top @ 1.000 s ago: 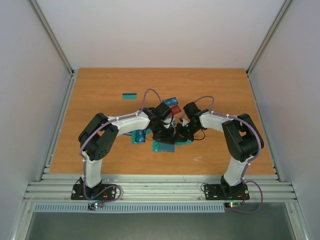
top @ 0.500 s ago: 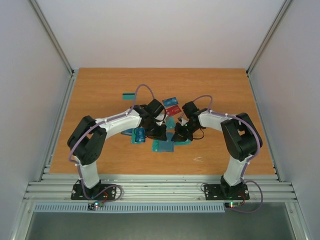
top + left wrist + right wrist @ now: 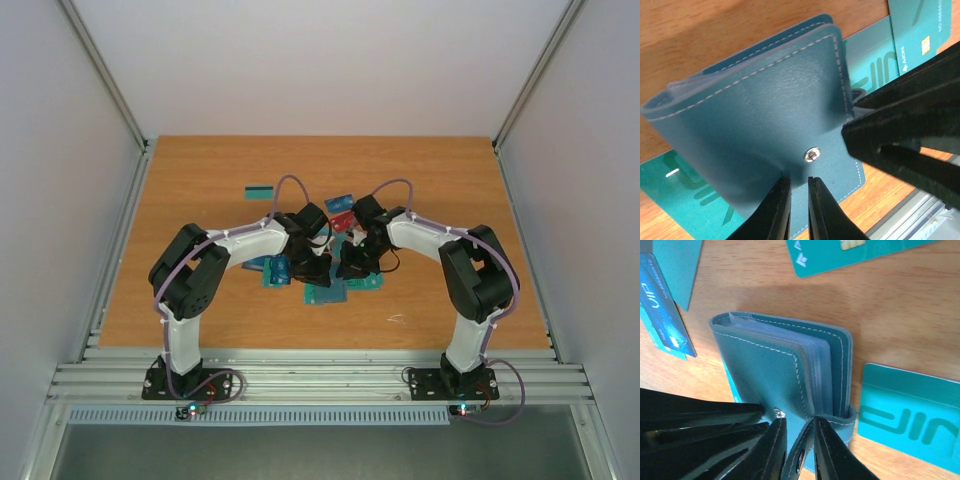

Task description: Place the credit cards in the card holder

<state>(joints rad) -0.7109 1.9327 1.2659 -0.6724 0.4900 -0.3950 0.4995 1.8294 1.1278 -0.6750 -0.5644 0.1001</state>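
At the table's (image 3: pixel 200 190) middle, the arms partly hid the card holder (image 3: pixel 755 125) from your overhead view. The left gripper (image 3: pixel 798 210) rested against its cover; its snap tab sat between the right gripper's (image 3: pixel 797 450) fingers, grip unclear. Only the right wrist showed clear sleeves (image 3: pixel 821 371) inside; cards (image 3: pixel 912 415) lay beside it.

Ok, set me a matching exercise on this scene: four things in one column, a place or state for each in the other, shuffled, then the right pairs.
Things
1. card holder
2. striped teal card
3. red card
4. chip card

Places or states
A. lies alone on the table, toward the back left
B. next to a blue card, beyond both arms' wrists
C. left gripper against its cover, its snap tab between the right gripper's fingers
D. teal, lying flat just past the card holder in the right wrist view

Pairs: 1-C, 2-A, 3-B, 4-D
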